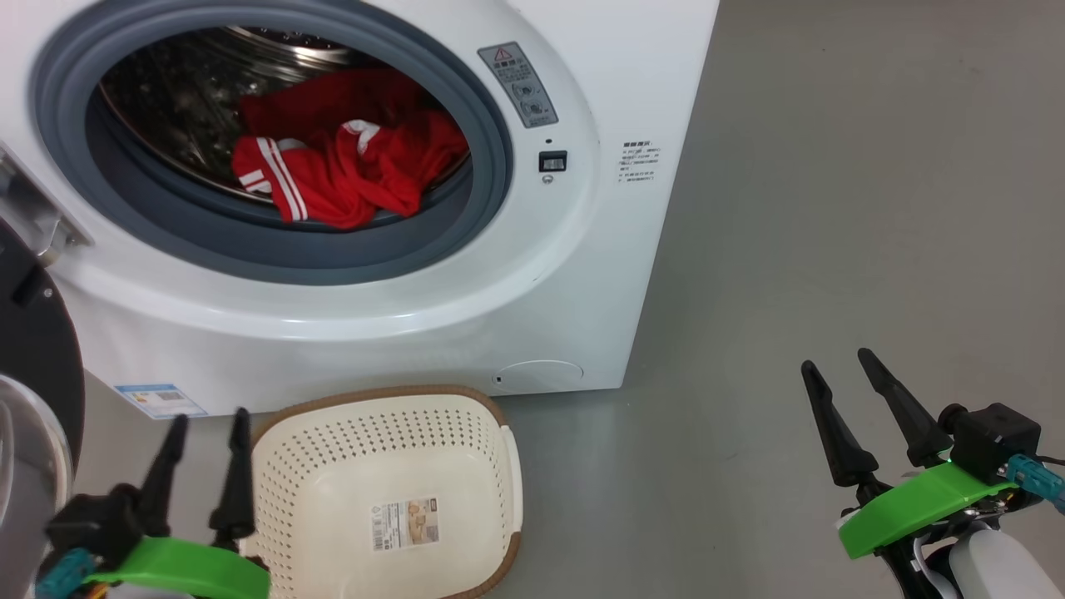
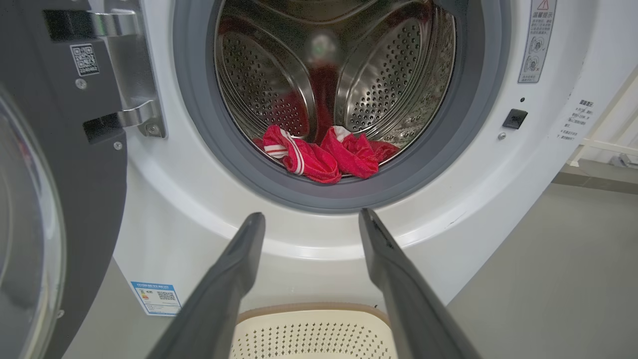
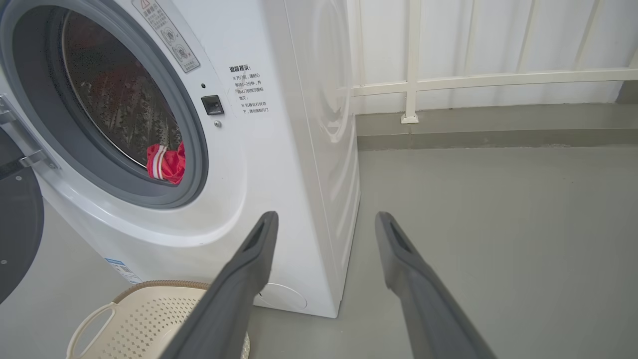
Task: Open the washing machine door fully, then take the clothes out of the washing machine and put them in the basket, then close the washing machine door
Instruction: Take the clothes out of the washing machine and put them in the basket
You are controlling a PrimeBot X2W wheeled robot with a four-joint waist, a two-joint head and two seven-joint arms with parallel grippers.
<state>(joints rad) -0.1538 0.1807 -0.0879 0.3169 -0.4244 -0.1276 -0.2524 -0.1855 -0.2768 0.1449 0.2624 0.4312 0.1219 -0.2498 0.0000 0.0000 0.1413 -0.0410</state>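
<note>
The white washing machine (image 1: 532, 283) stands with its black door (image 1: 37, 358) swung wide to the left; the door (image 2: 60, 189) also fills the left of the left wrist view. Red clothes (image 1: 349, 158) with white stripes lie at the front of the steel drum, and the clothes (image 2: 324, 154) (image 3: 167, 162) rest just behind the grey gasket. The cream basket (image 1: 383, 499) sits on the floor before the machine with only its label inside. My left gripper (image 1: 208, 424) is open beside the basket's left rim. My right gripper (image 1: 836, 370) is open over bare floor, right of the machine.
Grey floor (image 1: 832, 208) stretches right of the machine. A white railing (image 3: 448, 80) and wall stand behind it. The open door and its hinge (image 2: 129, 75) take up the space on the left.
</note>
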